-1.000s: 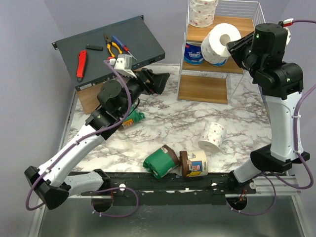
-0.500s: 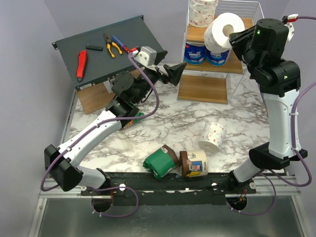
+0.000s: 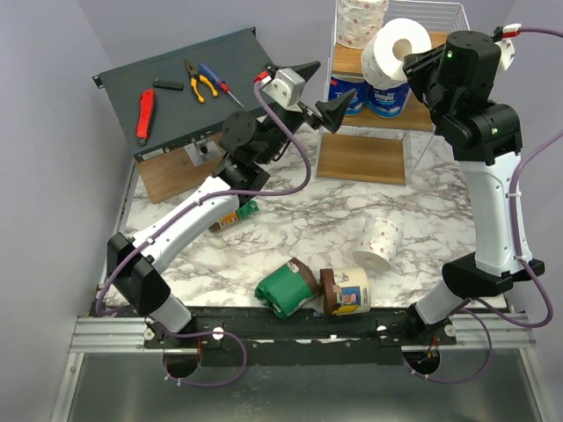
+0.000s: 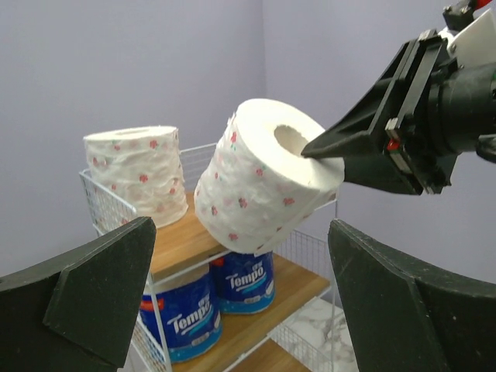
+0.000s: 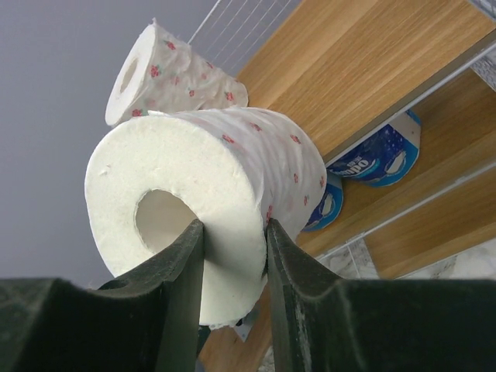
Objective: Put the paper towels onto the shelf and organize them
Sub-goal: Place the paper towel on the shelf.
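My right gripper (image 3: 412, 66) (image 5: 232, 229) is shut on a white pink-speckled paper towel roll (image 3: 400, 48) (image 4: 263, 178) (image 5: 217, 194), one finger in its core and one outside. It holds the roll tilted at the top tier's front edge of the shelf (image 3: 365, 158) (image 4: 178, 240) (image 5: 372, 62). Another speckled roll (image 3: 361, 22) (image 4: 132, 167) (image 5: 167, 70) stands on the top tier. Two blue-wrapped rolls (image 3: 347, 92) (image 4: 178, 314) (image 5: 380, 159) stand on the middle tier. My left gripper (image 3: 317, 90) (image 4: 240, 232) hangs open and empty left of the shelf, facing it.
On the marble table lie a speckled roll (image 3: 380, 242), a green roll (image 3: 286, 288), a cream-and-brown roll (image 3: 345, 290), and another green one (image 3: 237, 214) partly behind my left arm. A dark grey slanted panel (image 3: 246, 61) with hand tools (image 3: 145, 114) sits at the back left.
My left arm rose and swung right toward the shelf, its jaws staying wide open. My right gripper moved the speckled roll only slightly at the top tier.
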`<action>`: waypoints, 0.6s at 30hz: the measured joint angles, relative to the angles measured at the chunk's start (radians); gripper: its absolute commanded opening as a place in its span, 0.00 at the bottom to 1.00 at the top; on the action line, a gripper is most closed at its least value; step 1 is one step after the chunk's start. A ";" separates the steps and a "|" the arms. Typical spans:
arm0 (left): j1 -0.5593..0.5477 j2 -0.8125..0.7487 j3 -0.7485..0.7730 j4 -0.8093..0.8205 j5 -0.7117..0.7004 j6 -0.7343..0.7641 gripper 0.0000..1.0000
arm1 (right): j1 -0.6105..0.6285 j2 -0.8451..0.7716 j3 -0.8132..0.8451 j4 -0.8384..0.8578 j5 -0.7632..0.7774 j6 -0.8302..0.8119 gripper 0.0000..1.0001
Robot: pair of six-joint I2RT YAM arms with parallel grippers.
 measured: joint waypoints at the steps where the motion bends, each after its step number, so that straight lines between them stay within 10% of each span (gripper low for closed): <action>1: -0.002 0.008 0.013 0.002 0.002 0.006 0.99 | 0.000 0.000 -0.003 0.004 0.004 0.000 0.01; 18: -0.029 0.085 0.042 0.047 0.007 0.037 0.99 | 0.000 0.013 -0.064 0.108 0.077 -0.002 0.01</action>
